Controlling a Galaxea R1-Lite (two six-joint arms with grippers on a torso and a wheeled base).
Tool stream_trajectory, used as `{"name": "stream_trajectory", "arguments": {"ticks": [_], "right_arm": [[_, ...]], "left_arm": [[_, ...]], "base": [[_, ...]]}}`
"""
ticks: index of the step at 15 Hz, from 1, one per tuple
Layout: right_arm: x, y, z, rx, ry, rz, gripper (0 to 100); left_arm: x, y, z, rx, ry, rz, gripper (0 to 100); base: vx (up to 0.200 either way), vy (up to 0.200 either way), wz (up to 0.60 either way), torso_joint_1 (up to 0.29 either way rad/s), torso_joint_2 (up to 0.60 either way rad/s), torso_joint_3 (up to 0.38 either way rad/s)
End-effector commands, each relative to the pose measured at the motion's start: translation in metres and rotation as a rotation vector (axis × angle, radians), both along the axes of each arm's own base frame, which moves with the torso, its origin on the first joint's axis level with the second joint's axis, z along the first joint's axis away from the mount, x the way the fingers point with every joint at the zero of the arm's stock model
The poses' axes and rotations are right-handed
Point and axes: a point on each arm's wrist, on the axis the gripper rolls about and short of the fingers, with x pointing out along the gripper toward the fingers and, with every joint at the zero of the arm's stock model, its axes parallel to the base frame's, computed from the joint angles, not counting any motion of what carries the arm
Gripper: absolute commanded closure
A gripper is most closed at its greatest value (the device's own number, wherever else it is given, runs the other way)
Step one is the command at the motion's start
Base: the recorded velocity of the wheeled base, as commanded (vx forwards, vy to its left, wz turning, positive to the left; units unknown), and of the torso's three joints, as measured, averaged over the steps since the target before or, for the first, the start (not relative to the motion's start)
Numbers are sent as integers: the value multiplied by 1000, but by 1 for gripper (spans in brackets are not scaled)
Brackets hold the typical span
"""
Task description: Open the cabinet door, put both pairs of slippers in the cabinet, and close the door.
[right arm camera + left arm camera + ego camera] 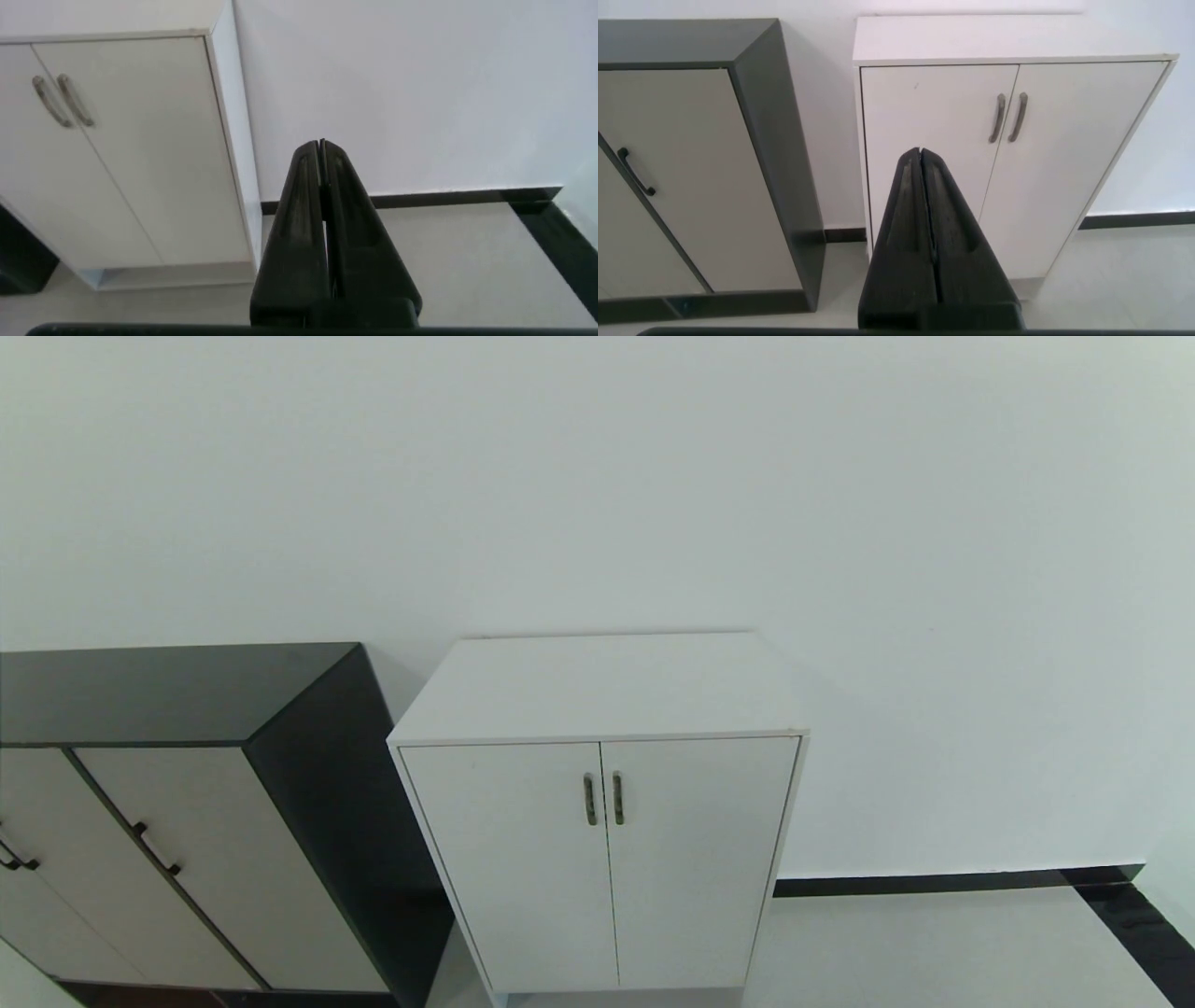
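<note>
A white two-door cabinet (597, 859) stands against the wall, both doors closed, with two metal handles (603, 799) side by side at the centre seam. In the left wrist view my left gripper (922, 154) is shut with nothing in it, held some way in front of the cabinet's left door (934, 149); the handles (1008, 117) lie off to one side of it. My right gripper (320, 147) is shut and holds nothing, off the cabinet's right side (229, 140), in front of the bare wall and floor.
A larger black cabinet (187, 821) with light doors and black handles stands close to the left of the white one. A black skirting strip (934, 882) runs along the wall base. Open floor (934, 952) lies to the right of the white cabinet.
</note>
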Motion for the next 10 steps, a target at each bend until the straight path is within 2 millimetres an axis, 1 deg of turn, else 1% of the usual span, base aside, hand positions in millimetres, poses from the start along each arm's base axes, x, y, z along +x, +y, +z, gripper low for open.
{"name": "stream_trajectory", "arguments": {"ticks": [1,5,10], "right_arm": [[-3,0,-1,0,-32,-1,100],[-3,0,-1,35,-35,-4,100],[-3,0,-1,34,-37,-1,100]], "left_arm": [[0,0,0,0,1,0,100],[0,0,0,6,1,-2,100],[0,0,0,6,1,-2,100]], "base": [[0,0,0,0,0,0],[0,0,0,0,0,0],[0,0,0,0,0,0]]}}
